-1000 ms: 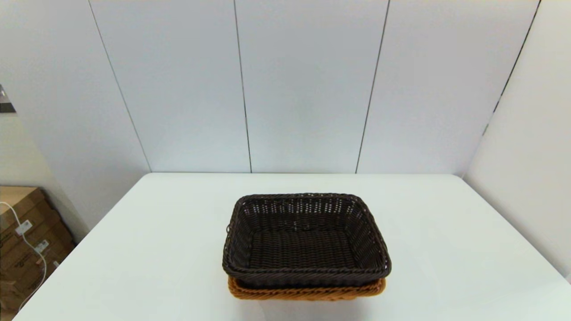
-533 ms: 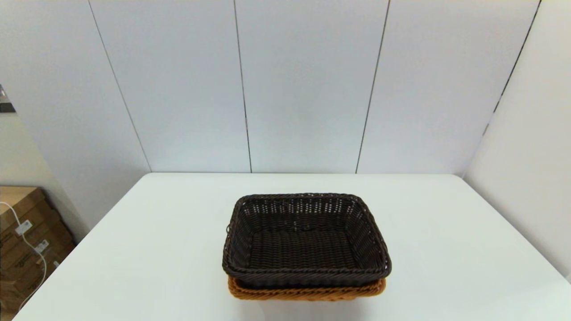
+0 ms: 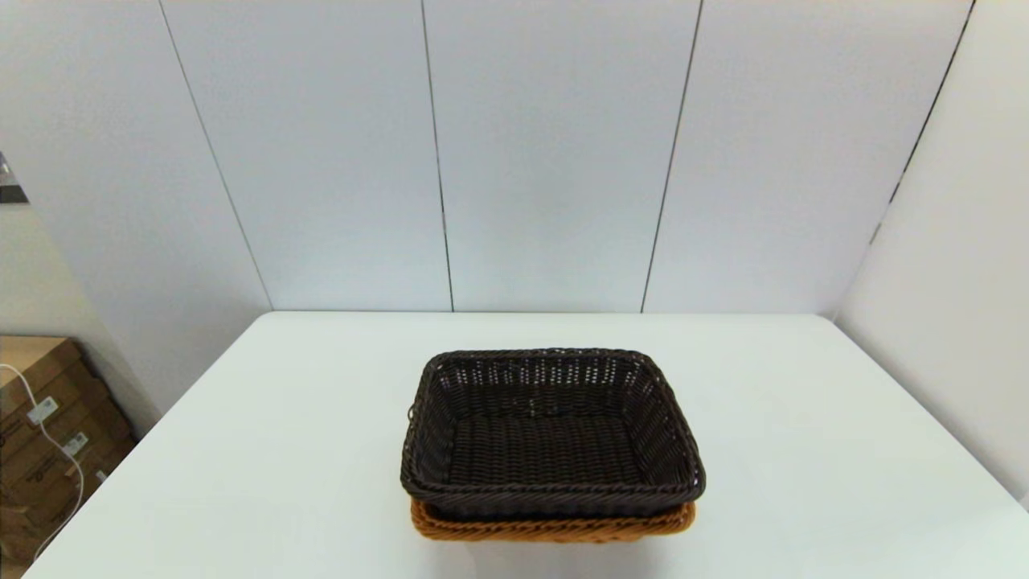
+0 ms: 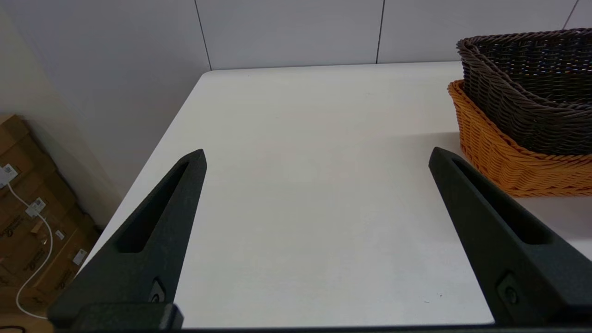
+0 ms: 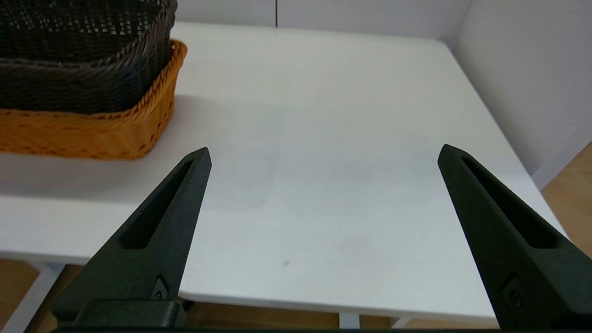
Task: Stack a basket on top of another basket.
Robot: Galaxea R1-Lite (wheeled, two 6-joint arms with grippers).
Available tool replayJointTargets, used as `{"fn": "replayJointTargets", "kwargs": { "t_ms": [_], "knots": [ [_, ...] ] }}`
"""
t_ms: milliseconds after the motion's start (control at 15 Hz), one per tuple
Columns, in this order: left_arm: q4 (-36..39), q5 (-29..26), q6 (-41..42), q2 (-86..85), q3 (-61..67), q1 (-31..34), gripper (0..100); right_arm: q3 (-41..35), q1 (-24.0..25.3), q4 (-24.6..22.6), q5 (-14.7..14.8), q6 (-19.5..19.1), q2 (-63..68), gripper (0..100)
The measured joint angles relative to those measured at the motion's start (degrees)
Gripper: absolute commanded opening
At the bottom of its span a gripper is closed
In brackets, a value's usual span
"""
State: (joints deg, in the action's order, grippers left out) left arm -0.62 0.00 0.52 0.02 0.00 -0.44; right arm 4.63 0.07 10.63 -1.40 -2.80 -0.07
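The dark brown basket [image 3: 552, 430] sits nested inside the orange-tan basket [image 3: 555, 527], near the front middle of the white table [image 3: 241, 450]. It is rectangular and almost black, with a tightly woven floor, sloped sides whose weave is open enough to let light through near the top, and a thick braided rim running all round. It rides high in the lower basket: from the head view only a strip of orange rim and wall shows under its front edge, while the left wrist view shows the orange basket's sloped side and braided rim wrapping the dark one's base. The dark basket lies slightly tilted, its rim not quite parallel to the orange rim. Both baskets hold nothing. The left claw [image 4: 317, 155] hangs over the table to the left of the stack, its two black fingers spread wide and gripping nothing. The right claw [image 5: 323, 152] hangs at the table's front edge to the right of the stack, likewise spread wide and bare. Cardboard boxes [image 3: 40, 426] stand on the floor beyond the table's left side.
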Motion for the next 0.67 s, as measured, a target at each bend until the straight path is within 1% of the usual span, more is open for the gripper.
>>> {"fn": "replayJointTargets", "kwargs": {
  "t_ms": [667],
  "knots": [
    [0.00, 0.00, -0.01, 0.00, 0.00, 0.00, 100, -0.76, 0.00, -0.24, 0.15, 0.52, 0.00, 100]
  ]
}}
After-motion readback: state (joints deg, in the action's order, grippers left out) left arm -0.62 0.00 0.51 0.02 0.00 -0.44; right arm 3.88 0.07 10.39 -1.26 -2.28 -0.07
